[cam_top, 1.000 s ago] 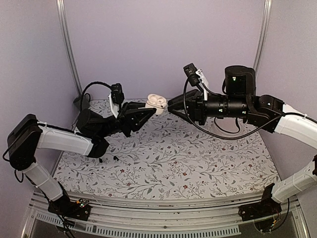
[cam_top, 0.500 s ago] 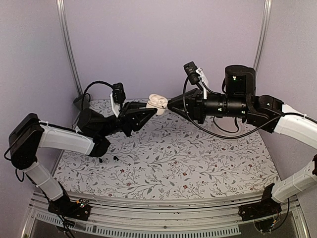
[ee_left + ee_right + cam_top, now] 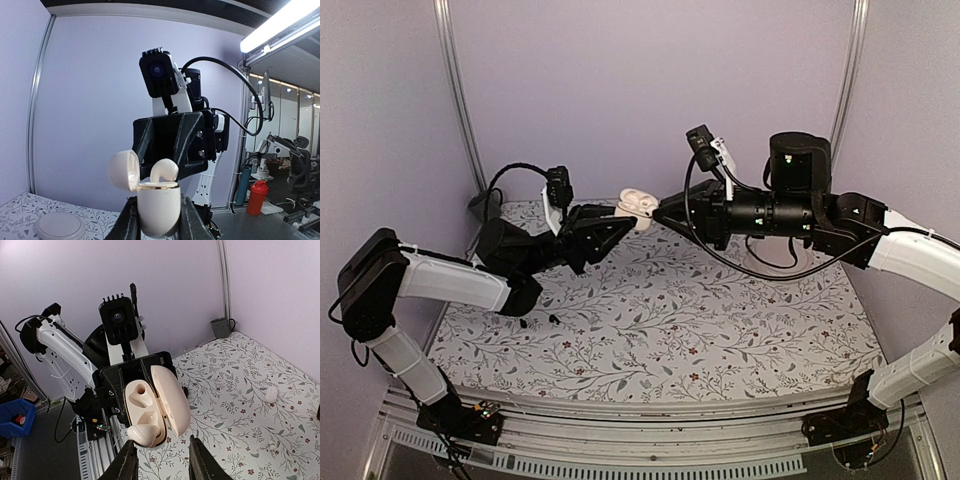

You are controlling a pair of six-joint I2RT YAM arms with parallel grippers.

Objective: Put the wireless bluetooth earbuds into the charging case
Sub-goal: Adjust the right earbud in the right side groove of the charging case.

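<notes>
- The left claw [image 3: 620,218] is clamped on the lower body of the charging case [image 3: 159,202]. It holds the case up off the table [image 3: 720,330] with the lid [image 3: 172,400] swung open.
- The right claw [image 3: 163,461] faces the case with its fingers partly spread and nothing between them.
- Seen from above, the case lies at 9 o'clock from the right claw, just past its tips. The right claw is the nearer free one, since the left is taken up as the holder.
- In the right wrist view the case's long axis runs roughly 12 to 6, leaning a little toward 11 and 5. The open lid lies along its 3 o'clock side.
- A cream earbud [image 3: 142,432] sits at the 6 o'clock end of the tray, its length lying about 9 to 3, across the case's axis.
- From the gap between the right fingers the earbud is at about 11 o'clock, just beside the finger on the 9 o'clock side. Whether they touch I cannot tell.
- The earbud looks proud of its seat rather than fully down.
- The socket [image 3: 140,390] at the 12 o'clock end is empty.
- The next move likely hinges on that 11 o'clock offset: the right claw would have to centre on the earbud before pressing or pinching it.
- A small pale lump [image 3: 270,394] lies on the table toward 3 o'clock. It is too small to say whether it is the other bud.
</notes>
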